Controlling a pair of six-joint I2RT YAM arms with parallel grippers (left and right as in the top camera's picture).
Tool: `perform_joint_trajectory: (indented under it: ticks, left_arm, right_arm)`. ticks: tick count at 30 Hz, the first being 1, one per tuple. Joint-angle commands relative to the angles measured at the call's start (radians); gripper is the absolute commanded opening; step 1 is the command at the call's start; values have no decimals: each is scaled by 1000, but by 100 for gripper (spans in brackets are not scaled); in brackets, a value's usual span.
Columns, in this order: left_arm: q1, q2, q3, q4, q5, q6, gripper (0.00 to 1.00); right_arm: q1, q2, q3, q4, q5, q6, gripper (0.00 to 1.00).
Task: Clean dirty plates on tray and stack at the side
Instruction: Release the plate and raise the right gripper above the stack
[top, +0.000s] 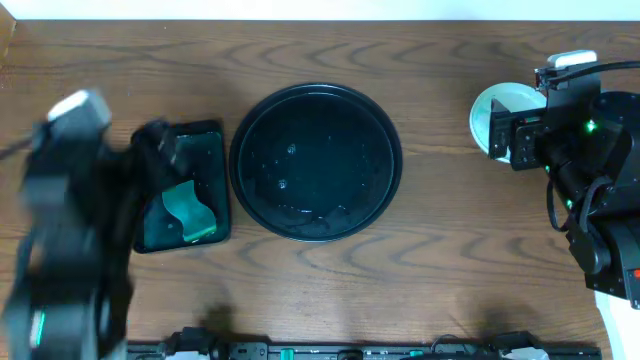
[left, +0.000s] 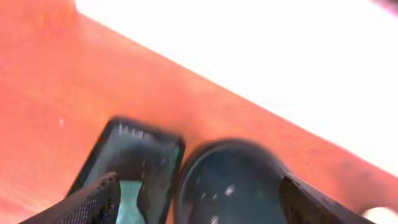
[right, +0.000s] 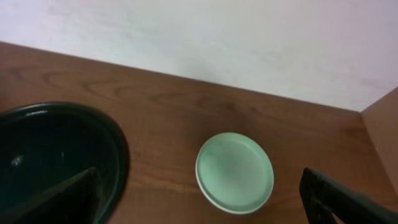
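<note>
Far left, one small rectangular tray holds one green sponge. The left gripper hangs above it, fingers spread, gripping nothing. One round black tray sits mid-frame. Upper right, on the table beside it, I count one pale plate. The right gripper gapes over it, holding nothing.

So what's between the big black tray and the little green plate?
Just bare table between tray and plate, clearest in right wrist view.

No legible text, labels or numbers anywhere.
</note>
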Motion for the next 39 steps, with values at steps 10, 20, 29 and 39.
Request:
perform_joint_trajectory:
  ticks: [10,20,29,39]
  left_arm:
    - [-2,-312,0,-10,-5,27,82]
    - [-2,-311,0,-11,-5,28,82]
    - [-2,-311,0,-11,-5,27,82]
    - [-2,-311,0,-11,-5,27,82]
  right_arm:
    - [15,0,5,-63,12,-6,99]
    - [15,0,5,-132,12,-7,99]
    - [15,0,5,-228,12,-7,99]
    - [15,0,5,-306,12,-7,99]
